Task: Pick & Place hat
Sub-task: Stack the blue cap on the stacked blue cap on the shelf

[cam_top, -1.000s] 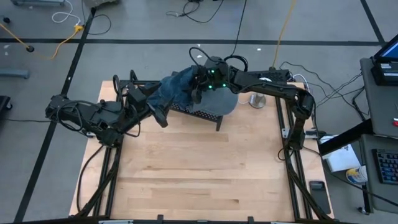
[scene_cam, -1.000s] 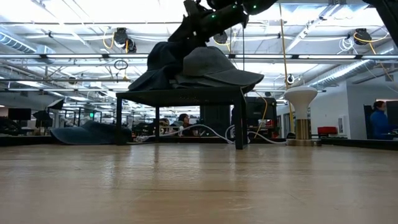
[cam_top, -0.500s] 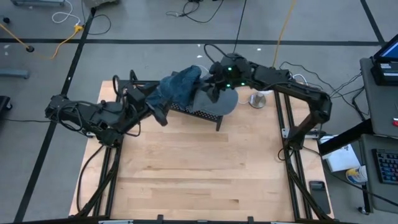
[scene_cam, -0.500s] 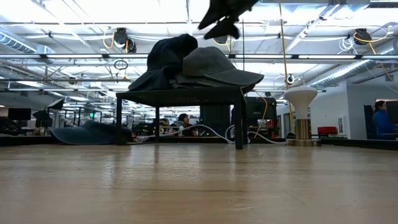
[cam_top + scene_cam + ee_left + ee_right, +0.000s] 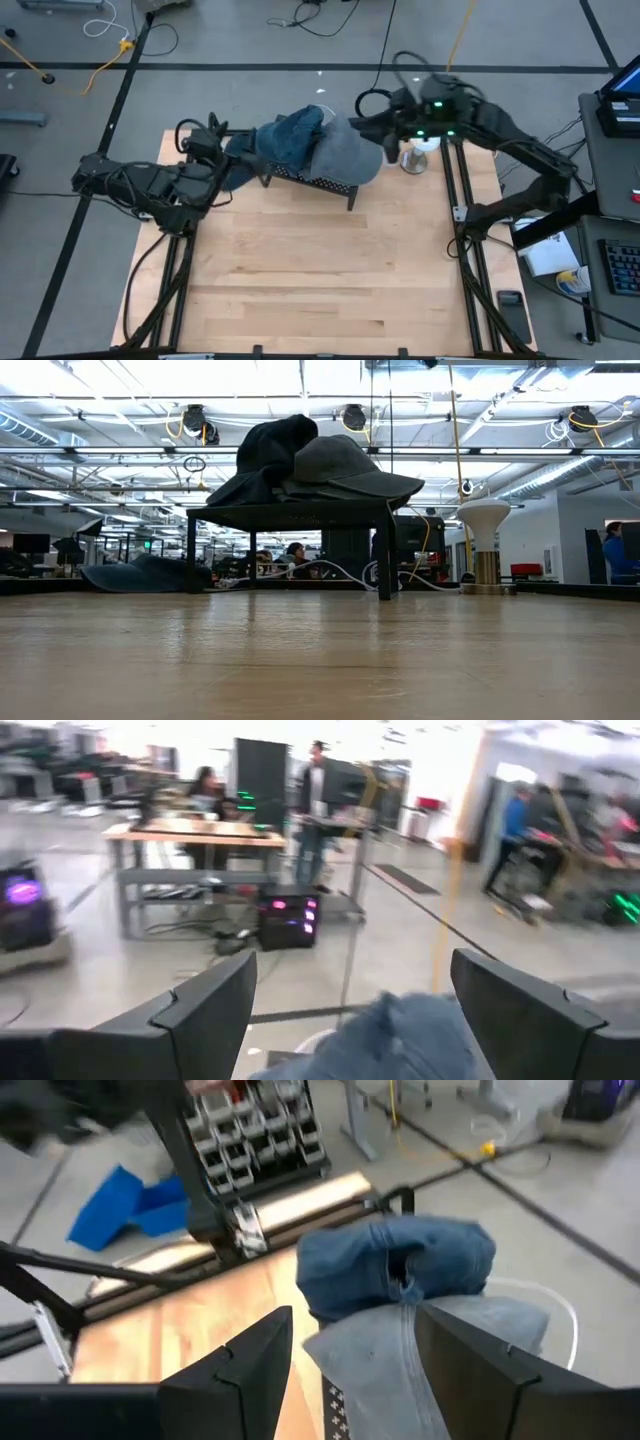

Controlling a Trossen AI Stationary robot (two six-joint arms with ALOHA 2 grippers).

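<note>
On the wooden bench (image 5: 300,270), a small black perforated stand (image 5: 318,182) near the far edge carries two caps: a grey cap (image 5: 348,155) toward the right and a blue denim cap (image 5: 290,137) bunched beside it, touching it, toward the far-left corner. The right hand (image 5: 372,122) hangs released and empty just off the grey cap's right side, the nearer of the two to that cap. The left hand (image 5: 222,150), fingers (image 5: 205,1010) spread and holding nothing, sits close against the denim cap's left side, the caps lying between both arms.
</note>
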